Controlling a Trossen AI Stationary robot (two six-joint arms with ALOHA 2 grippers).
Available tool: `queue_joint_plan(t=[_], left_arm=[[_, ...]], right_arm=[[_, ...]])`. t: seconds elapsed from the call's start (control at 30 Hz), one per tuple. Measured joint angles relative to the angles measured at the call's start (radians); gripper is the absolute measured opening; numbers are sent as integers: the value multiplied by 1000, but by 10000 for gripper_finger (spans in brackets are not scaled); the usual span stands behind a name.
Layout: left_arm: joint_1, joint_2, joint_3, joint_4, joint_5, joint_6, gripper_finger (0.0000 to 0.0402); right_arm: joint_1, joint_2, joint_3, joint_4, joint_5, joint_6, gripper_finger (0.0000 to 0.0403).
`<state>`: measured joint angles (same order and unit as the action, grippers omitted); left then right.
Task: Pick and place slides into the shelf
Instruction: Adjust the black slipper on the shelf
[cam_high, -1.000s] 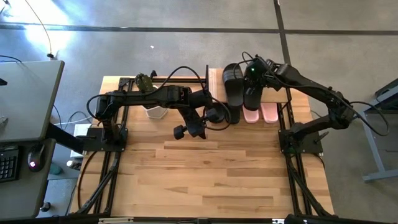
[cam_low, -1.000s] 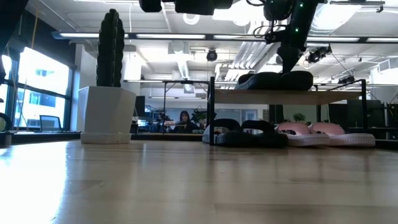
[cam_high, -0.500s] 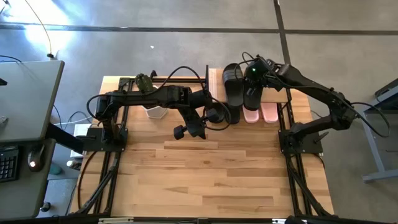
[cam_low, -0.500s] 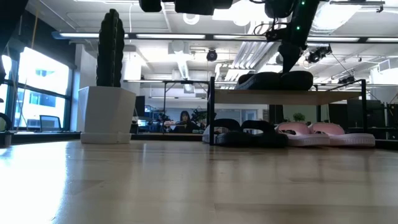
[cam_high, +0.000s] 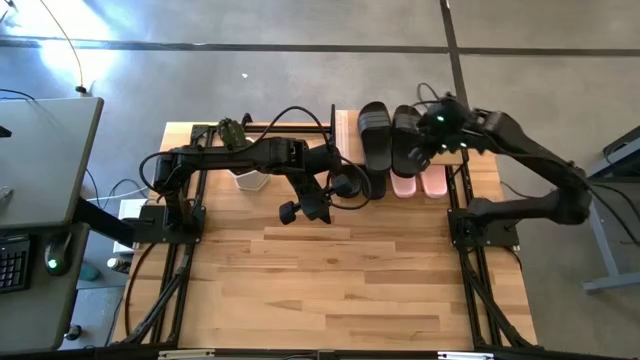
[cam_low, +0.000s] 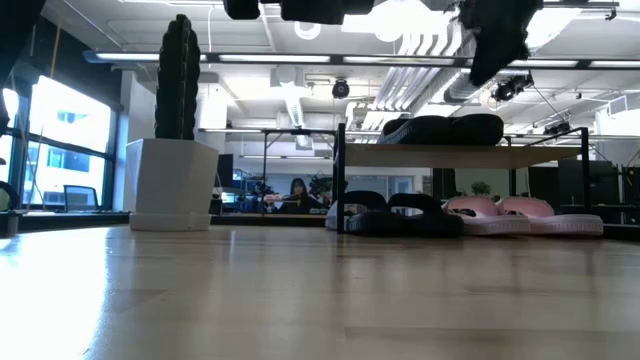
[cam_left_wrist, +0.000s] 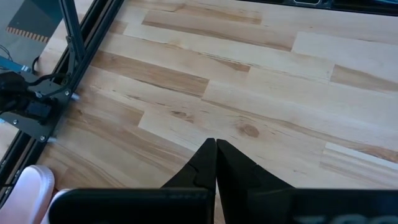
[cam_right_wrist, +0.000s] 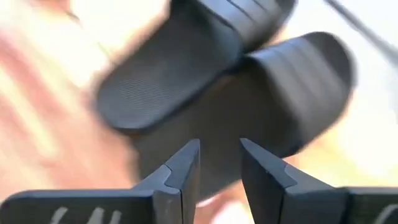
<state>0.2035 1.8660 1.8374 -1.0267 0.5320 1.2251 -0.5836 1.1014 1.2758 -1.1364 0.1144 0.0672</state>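
Right arm reaches from the right edge w/ elbow bent, its end effector (cam_high: 432, 140) above the far-right shelf (cam_low: 520, 155), fingers (cam_right_wrist: 180, 168) a narrow gap apart, holding nothing, over two black slides (cam_high: 392, 140) lying side by side on the top board. Two more black slides (cam_low: 400, 214) and two pink slides (cam_low: 520, 215) sit on the lower tier. Left arm stretches across mid tabletop (cam_high: 340, 280), its end effector (cam_left_wrist: 216, 146) pinched closed, empty, hovering over bare wood.
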Motion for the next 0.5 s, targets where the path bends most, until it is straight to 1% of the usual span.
queue_joint_plan(t=[0.03,0.1,0.17,0.27,0.3,0.37,0.43,0.5], left_arm=[[0,0,0,0,0,0,1],[0,0,0,0,0,0,1],[0,0,0,0,0,0,1],[0,0,0,1,0,0,1],[0,0,0,4,0,0,1],[0,0,0,6,0,0,1],[0,0,0,6,0,0,1],[0,0,0,6,0,0,1]], right_arm=[[17,-28,0,0,-27,52,97],[63,-83,0,-12,-41,144,83],[118,-129,-8,-38,-38,228,58],[205,-187,-62,-50,-38,348,13],[236,-203,-91,-42,-30,385,7],[302,-227,-162,-15,14,459,13],[360,-243,-238,54,58,506,15],[409,-253,-315,132,75,543,6]])
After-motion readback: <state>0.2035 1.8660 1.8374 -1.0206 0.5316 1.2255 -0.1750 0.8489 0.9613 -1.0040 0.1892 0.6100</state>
